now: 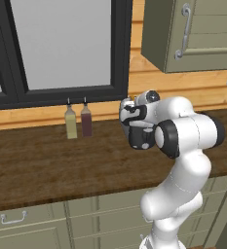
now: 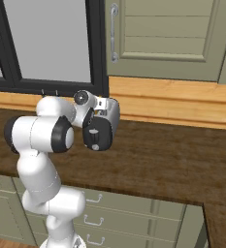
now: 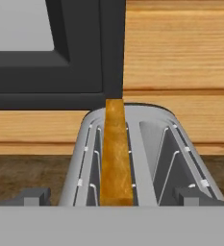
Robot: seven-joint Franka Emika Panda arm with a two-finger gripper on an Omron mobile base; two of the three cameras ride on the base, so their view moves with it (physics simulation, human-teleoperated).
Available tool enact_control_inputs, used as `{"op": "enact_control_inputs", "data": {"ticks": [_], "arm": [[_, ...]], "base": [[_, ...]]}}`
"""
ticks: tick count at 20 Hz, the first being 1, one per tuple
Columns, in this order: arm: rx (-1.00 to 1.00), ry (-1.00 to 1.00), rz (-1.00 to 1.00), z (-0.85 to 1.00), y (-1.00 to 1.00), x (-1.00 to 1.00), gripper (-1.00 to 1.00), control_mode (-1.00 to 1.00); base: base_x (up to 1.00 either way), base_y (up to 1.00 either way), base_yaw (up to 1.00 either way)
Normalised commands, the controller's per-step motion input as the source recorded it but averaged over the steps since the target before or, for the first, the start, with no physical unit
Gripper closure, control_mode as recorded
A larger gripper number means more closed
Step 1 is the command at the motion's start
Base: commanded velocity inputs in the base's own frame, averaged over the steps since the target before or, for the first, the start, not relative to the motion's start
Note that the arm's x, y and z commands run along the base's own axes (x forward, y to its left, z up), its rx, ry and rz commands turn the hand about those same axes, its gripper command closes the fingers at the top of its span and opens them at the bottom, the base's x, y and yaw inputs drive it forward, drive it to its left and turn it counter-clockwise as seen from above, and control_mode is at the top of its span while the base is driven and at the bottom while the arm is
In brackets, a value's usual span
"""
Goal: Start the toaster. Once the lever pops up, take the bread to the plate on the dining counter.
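While your arm (image 1: 183, 160) is rising from the base and folding at the elbow, you are holding its forearm level over the dark wood worktop (image 1: 37, 170), with the hand reaching toward the back wall. Your gripper (image 3: 111, 199) is standing with its jaws spread as wide as they go, gripping nothing, one dark fingertip (image 3: 34, 197) showing on each side of the toaster (image 3: 156, 153). You are looking straight down the toaster's two slots; the bread (image 3: 116, 153) is standing on edge in the left slot, its crust poking above the rim. Two slim bottles (image 1: 78, 122) are sitting on the worktop under the window (image 1: 61, 44), well to your arm's left.
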Motion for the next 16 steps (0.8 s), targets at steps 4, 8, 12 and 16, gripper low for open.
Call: {"op": "enact_control_inputs", "data": {"ticks": [4,8,12,16], "arm": [[0.0,0.0,0.0,0.0,0.0,0.06,-1.0,-1.0],[0.0,0.0,0.0,0.0,0.0,0.01,-1.0,-1.0],[0.0,0.0,0.0,0.0,0.0,0.0,1.0,-1.0],[0.0,0.0,0.0,0.0,0.0,0.0,1.0,-1.0]], "base": [[0.0,0.0,0.0],[0.0,0.0,0.0],[0.0,0.0,0.0],[0.0,0.0,0.0]]}}
